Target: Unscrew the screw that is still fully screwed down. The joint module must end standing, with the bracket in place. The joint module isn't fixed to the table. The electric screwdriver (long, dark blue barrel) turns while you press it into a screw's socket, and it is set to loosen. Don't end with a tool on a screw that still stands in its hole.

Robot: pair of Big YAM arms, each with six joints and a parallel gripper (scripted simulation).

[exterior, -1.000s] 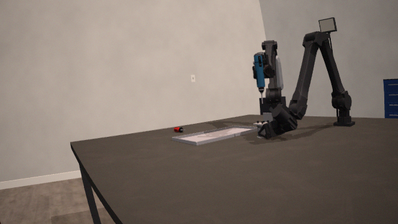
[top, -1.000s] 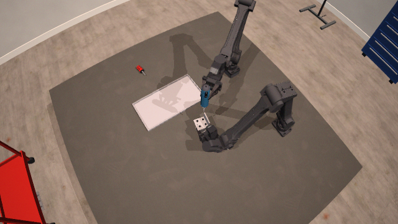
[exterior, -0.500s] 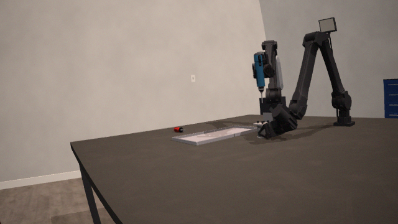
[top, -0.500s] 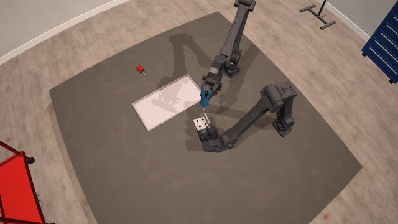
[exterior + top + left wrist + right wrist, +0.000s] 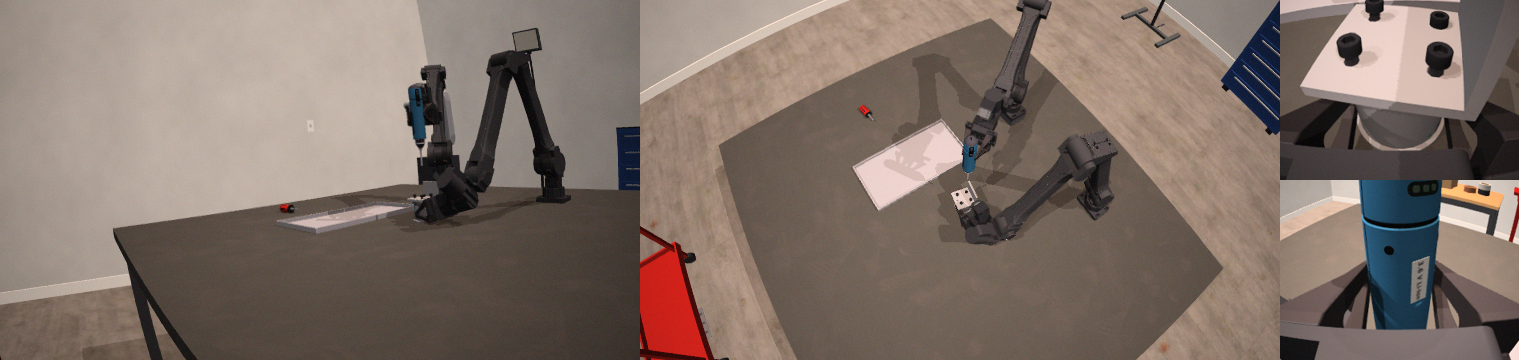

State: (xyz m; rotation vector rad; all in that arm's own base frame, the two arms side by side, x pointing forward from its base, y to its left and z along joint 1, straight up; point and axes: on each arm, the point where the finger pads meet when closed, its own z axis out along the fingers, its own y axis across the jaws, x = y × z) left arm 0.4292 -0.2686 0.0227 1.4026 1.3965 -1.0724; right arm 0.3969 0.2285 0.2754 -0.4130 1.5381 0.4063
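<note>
The joint module stands on the table with its white bracket on top. Its grey cylinder sits between the fingers of my left gripper, which is shut on it low down. Four black screws stand in the bracket. Three stick up on their shanks; the far right screw sits low against the plate. My right gripper is shut on the blue electric screwdriver. It holds it upright, bit down, some way above the bracket.
A flat white tray lies just beside the module. A small red screwdriver lies on the table beyond the tray. A red cart stands off the table.
</note>
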